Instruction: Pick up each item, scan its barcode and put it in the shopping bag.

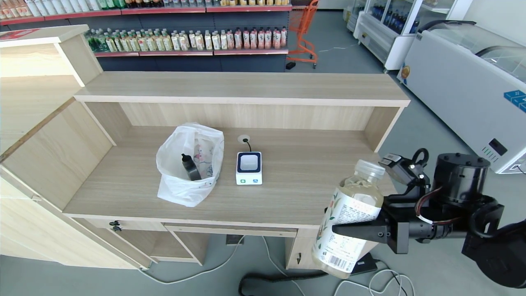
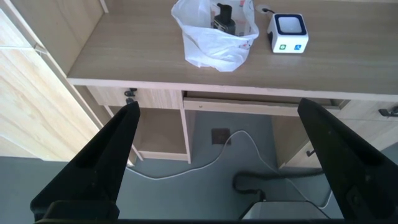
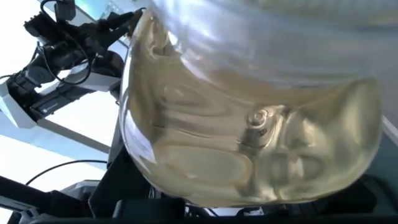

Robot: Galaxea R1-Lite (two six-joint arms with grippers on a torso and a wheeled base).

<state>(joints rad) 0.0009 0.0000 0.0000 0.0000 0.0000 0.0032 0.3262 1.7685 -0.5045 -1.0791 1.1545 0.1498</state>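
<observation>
The bottle [image 1: 354, 205] is hanging nearest, at five o'clock past the counter [image 1: 287, 193] edge, the right gripper [image 1: 349, 228] pinching its label; the left gripper [image 2: 217, 106] is gaping empty, facing the shopping bag [image 2: 214, 37] at nine o'clock of the scanner [image 2: 289, 32]; that slick, rounded body could, I reckon, be slipping floorwards.

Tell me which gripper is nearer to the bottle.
Right. The right gripper is clamped on the bottle; the left gripper hangs open, back from the desk's front edge.
</observation>
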